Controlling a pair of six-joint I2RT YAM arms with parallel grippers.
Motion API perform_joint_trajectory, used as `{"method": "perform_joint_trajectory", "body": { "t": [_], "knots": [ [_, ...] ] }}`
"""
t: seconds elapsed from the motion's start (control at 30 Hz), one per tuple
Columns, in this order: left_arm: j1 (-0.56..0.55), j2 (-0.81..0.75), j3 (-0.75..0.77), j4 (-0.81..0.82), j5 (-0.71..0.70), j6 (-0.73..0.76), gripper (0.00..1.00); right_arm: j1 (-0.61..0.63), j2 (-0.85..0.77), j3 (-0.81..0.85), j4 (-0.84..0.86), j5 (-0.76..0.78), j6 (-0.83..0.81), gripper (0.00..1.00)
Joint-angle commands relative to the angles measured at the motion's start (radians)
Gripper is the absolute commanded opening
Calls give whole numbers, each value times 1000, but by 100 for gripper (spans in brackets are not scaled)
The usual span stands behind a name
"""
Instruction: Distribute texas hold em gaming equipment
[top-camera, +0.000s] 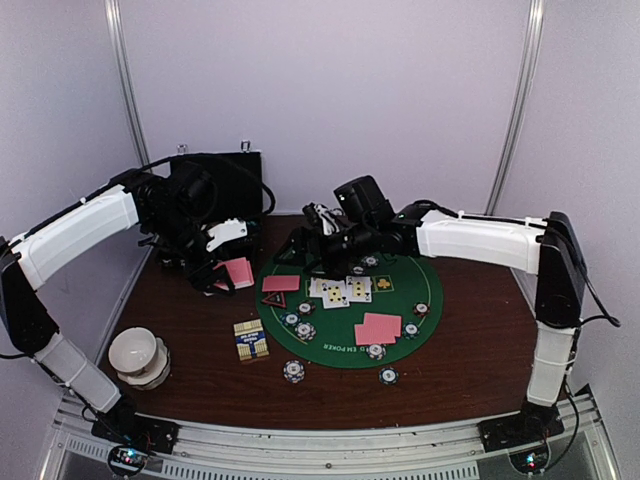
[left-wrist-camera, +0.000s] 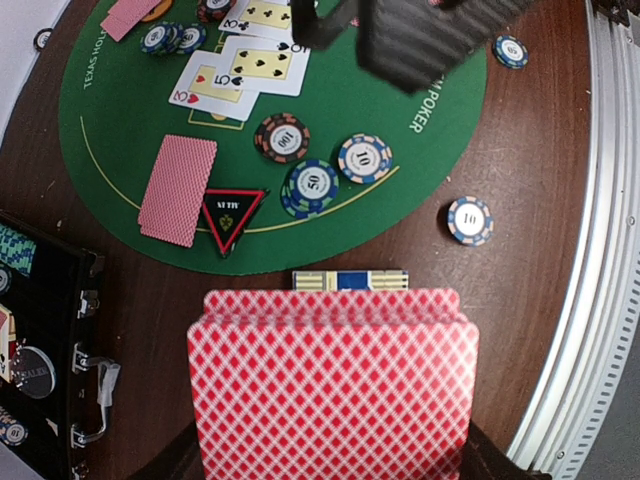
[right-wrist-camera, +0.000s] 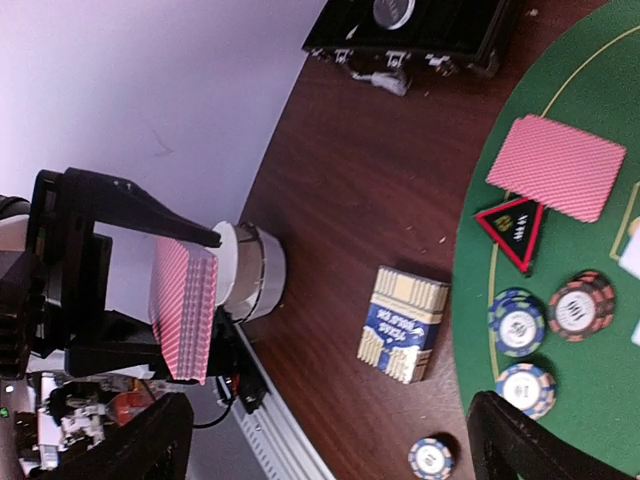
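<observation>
Nearest the arm bases, two poker chips (top-camera: 293, 371) are lying flat on the brown counter (top-camera: 200, 395), just off the near rim of the green mat (top-camera: 345, 355). The patterned card box (top-camera: 250, 340) is sitting to their left. Further in, more chips are resting on the mat around two face-down pairs of pink-backed cards (top-camera: 378, 328), a red triangle marker (top-camera: 273, 298) and a row of face-up cards (top-camera: 340, 290).

Left of the mat, the left hand (top-camera: 225, 265) is clenching the deck (left-wrist-camera: 330, 385) above the counter, its fingers pressing on two opposite edges. Over the mat's far side the right hand (top-camera: 322, 240) is hanging released, jaws wide and holding nothing. A black case (top-camera: 215, 185) is standing farthest back.

The cards are looking light, thin and slick. A stack squeezed by its edges may be bowing or shedding cards, so a firm, even pinch seems wise, and a single card wants lifting by one edge. The chips are looking stiff and low, best pinched across the rim.
</observation>
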Motion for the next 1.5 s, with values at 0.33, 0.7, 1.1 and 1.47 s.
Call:
{"method": "perform_joint_trajectory", "body": {
  "t": [0.33,0.7,1.1,1.47],
  "knots": [
    [7,-4,31,19,34,-7,0,58,142,74,335,-262,292,100],
    [7,-1,43,19,44,-9,0,71,228,135,395,-275,365,97],
    [6,-3,45,8,47,-3,0,91,346,268,433,-307,424,86],
    [6,-9,42,9,46,0,0,61,389,255,488,-321,501,71]
  ]
}}
